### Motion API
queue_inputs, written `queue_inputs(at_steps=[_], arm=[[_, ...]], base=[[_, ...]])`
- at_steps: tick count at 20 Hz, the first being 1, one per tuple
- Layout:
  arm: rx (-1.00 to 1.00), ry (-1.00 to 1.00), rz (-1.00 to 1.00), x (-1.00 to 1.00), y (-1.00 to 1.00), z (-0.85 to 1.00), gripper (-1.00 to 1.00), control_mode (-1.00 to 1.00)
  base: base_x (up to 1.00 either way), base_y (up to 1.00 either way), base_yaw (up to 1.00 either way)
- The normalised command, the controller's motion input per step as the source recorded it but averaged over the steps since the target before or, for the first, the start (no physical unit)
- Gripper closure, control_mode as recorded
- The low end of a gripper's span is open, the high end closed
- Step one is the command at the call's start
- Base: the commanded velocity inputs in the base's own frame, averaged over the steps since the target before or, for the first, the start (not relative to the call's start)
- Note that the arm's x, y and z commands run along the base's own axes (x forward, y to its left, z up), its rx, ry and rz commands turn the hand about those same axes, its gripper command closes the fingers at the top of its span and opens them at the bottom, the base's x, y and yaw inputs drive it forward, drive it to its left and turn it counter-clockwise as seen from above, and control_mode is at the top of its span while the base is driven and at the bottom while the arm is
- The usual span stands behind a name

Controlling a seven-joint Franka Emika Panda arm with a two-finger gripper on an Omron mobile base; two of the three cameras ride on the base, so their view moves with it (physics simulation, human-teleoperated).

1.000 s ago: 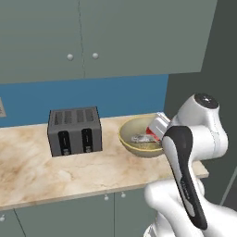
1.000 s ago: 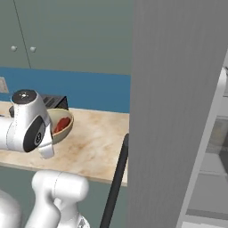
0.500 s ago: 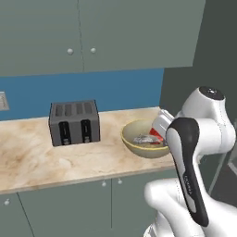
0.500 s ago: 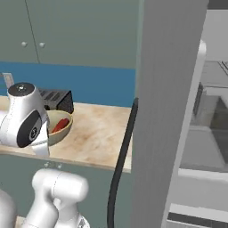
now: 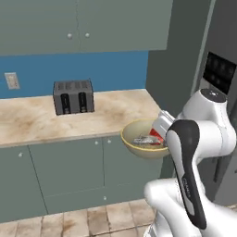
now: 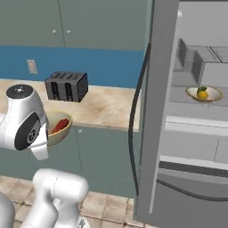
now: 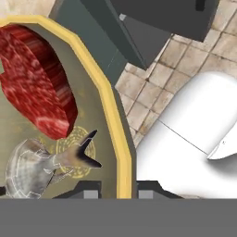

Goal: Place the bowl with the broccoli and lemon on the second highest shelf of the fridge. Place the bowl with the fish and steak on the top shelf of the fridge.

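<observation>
One bowl is already home: at the right of the right base view, a bowl (image 6: pixel 204 94) with the lemon (image 6: pixel 203 94) and a bit of green broccoli (image 6: pixel 202 88) at its top sits on a shelf (image 6: pixel 196 106) inside the open fridge (image 6: pixel 165 133). Whether that is the second shelf from the top I can't quite tell from here, but it looks like the first half is done.

Now the second half is in play. In the left base view, the other bowl (image 5: pixel 139 144) hangs in the air off the counter (image 5: pixel 69 115), right of centre, in front of the lower cabinets, with the toaster (image 5: pixel 72 96) back at upper left. The claw (image 5: pixel 160 126) is clenched on the bowl's far-right rim.

The hand view confirms it: the yellow rim (image 7: pixel 111 115) runs straight down between the two fingertips at the bottom edge, pinched there. Inside the bowl, the red steak (image 7: pixel 34 78) lies upper left, and the silvery fish (image 7: pixel 44 164) lower left, just beside the grip.

Still to do, as I judge it: carry this bowl round to the fridge at the right and set it on the top shelf.
</observation>
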Motion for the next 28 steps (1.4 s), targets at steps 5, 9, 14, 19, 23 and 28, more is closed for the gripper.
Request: queue_inputs(at_steps=[5, 9, 14, 19, 23, 28], arm=[[0.00, 0.00, 0.00, 0.00, 0.00, 0.00, 1.00, 1.00], [0.00, 0.00, 0.00, 0.00, 0.00, 0.00, 1.00, 1.00], [0.00, 0.00, 0.00, 0.00, 0.00, 0.00, 1.00, 1.00], [0.00, 0.00, 0.00, 0.00, 0.00, 0.00, 1.00, 1.00], [0.00, 0.00, 0.00, 0.00, 0.00, 0.00, 1.00, 1.00], [0.00, 0.00, 0.00, 0.00, 0.00, 0.00, 1.00, 1.00]], base=[[-1.00, 0.00, 0.00], [-1.00, -0.62, -0.28], [-0.81, -1.00, -0.35], [0.22, -1.00, -0.21], [0.86, -1.00, -0.01], [0.81, -1.00, -0.02]])
